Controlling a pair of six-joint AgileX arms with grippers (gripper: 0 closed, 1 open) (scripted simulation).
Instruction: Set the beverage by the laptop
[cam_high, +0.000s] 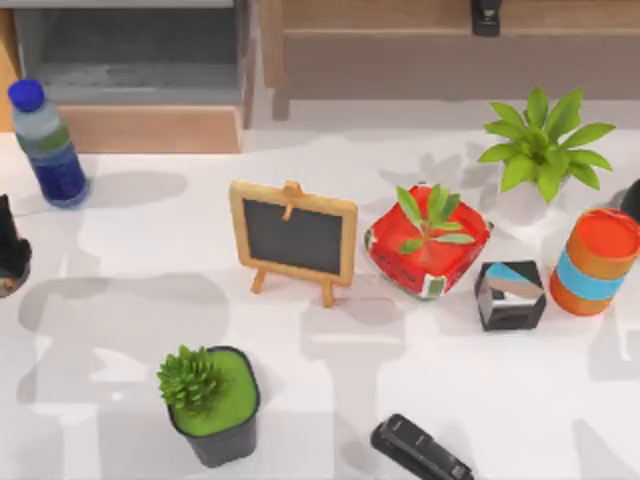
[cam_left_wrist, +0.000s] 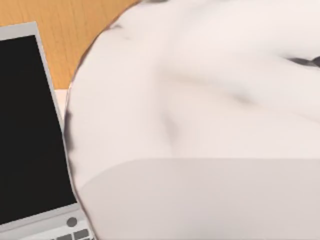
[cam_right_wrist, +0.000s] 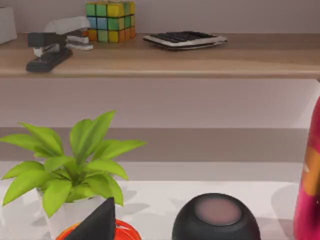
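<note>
While one laptop (cam_left_wrist: 30, 130) shows, three plants (potted), one beverage (cam_left_wrist: 200, 125)

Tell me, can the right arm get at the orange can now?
Probably yes: in the right wrist view the orange can sits close in front, with the leafy plant and black speaker behind it and nothing between.

Holds the left gripper (cam_high: 10, 245) low at the table's left edge, dark and mostly cut off there. Parks the right gripper (cam_right_wrist: 98, 224) well apart from it, with a dark wedge showing in its own wrist view
</note>
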